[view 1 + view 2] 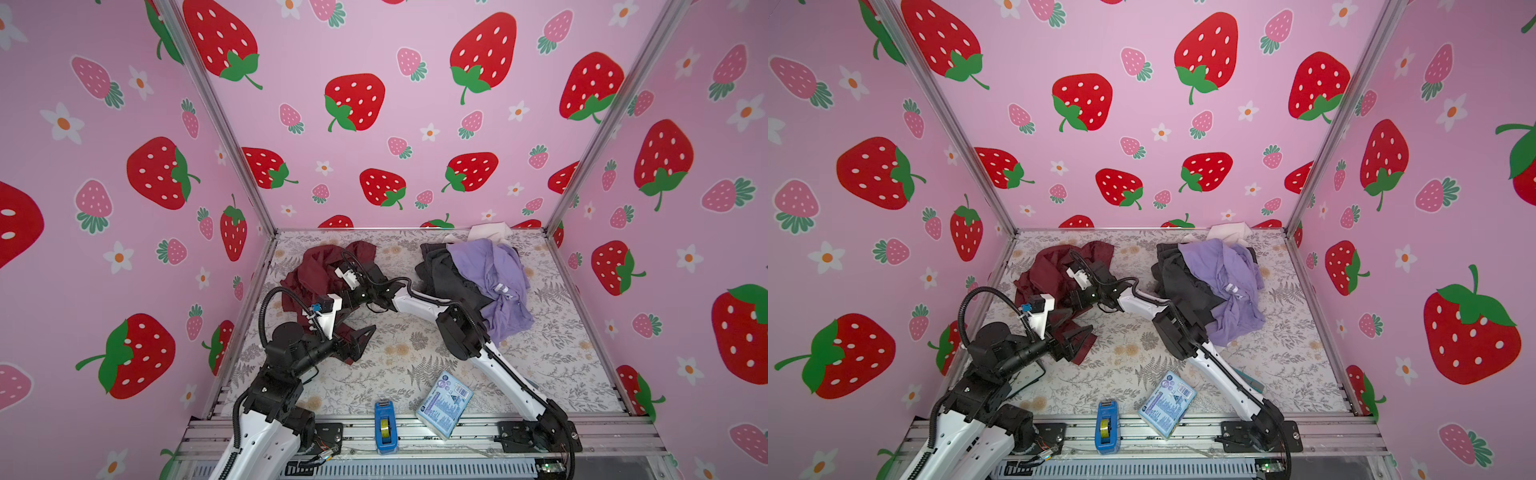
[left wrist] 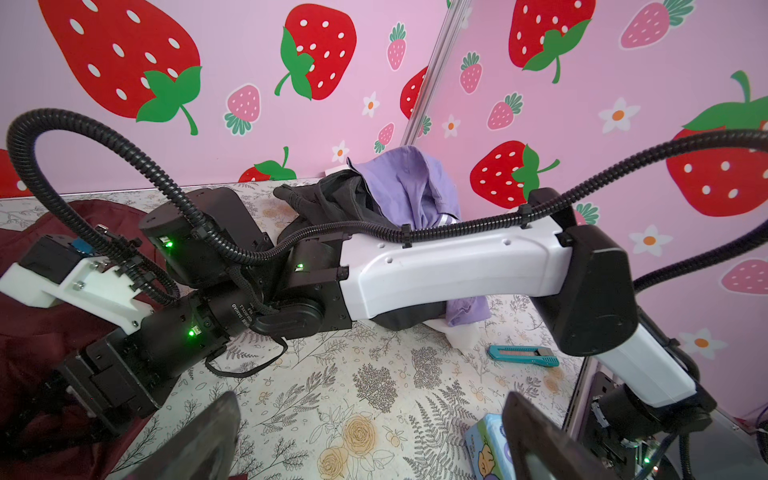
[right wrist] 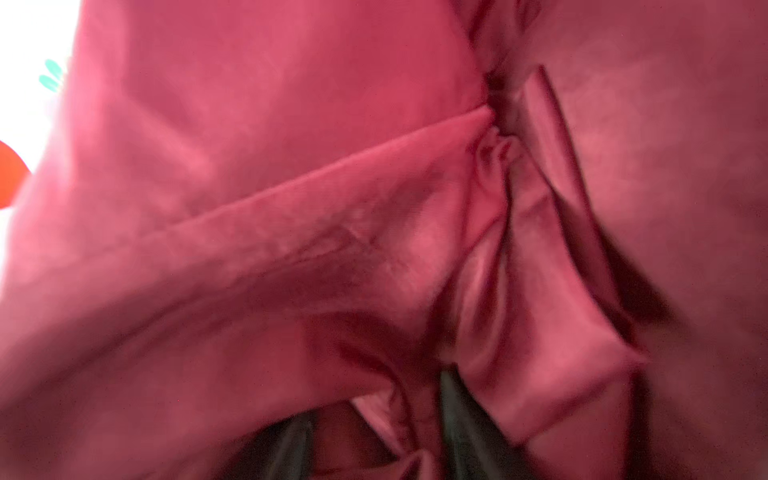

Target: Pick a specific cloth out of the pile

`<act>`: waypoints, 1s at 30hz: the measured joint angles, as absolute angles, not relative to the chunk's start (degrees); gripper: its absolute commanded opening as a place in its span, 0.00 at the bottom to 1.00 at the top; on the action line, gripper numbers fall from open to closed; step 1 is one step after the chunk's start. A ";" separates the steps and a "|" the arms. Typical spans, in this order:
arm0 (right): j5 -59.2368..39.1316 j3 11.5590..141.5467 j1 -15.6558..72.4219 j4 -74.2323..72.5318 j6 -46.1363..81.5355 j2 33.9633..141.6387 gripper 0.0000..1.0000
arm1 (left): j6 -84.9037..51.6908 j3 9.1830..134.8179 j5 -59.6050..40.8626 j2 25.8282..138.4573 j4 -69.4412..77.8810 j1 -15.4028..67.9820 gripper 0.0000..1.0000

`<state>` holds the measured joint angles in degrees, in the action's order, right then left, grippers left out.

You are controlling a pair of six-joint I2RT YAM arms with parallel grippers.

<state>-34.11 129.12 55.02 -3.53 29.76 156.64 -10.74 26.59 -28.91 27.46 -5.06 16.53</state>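
The cloth [image 1: 316,266] [image 1: 1046,266], dark red and slightly shiny, lies crumpled at the back left of the table, apart from the pile [image 1: 490,270] [image 1: 1221,270] of lavender, black and white garments at the back right. My right gripper [image 1: 347,308] reaches across the middle onto the cloth. In the right wrist view the cloth [image 3: 291,166] fills the frame, and the right gripper [image 3: 374,436] has its dark fingers [image 3: 461,415] apart with loose folds between them. My left gripper [image 1: 359,343] [image 2: 370,436] stands open over bare table at the cloth's near edge, holding nothing.
A tissue pack [image 1: 444,405] and a blue tape dispenser [image 1: 385,424] sit by the front rail. A teal utility knife [image 2: 523,355] lies partly under the right arm. Strawberry-print walls close in the back and both sides. The right forearm [image 2: 436,266] spans the middle.
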 measured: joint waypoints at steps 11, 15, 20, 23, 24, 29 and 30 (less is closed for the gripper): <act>-29.12 117.71 55.07 0.58 24.43 141.97 0.99 | -10.72 26.59 -28.91 27.27 -5.06 16.67 0.99; -24.80 114.76 54.59 4.49 22.00 135.70 1.00 | -10.74 26.59 -28.91 27.42 -5.06 16.69 0.99; -20.21 102.26 52.64 6.11 20.21 123.55 1.00 | -10.74 26.59 -28.80 27.53 -5.06 16.80 0.99; -17.23 93.01 49.60 6.72 19.11 115.48 1.00 | -10.76 26.59 -26.83 27.86 -5.17 17.12 0.99; -16.16 90.50 48.56 6.85 18.70 113.23 1.00 | -10.76 26.63 -25.61 28.16 -5.58 17.30 0.99; -8.97 76.73 42.41 7.86 16.29 98.67 1.00 | -10.94 29.04 -14.94 31.16 -11.18 18.06 0.99; -7.86 74.74 41.10 8.10 15.75 96.01 1.00 | -10.94 29.58 -12.58 31.64 -11.81 18.09 0.99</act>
<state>-7.86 74.74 41.10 8.10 15.75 96.01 -10.94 29.58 -12.58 31.64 -11.81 18.09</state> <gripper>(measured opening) 0.995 0.992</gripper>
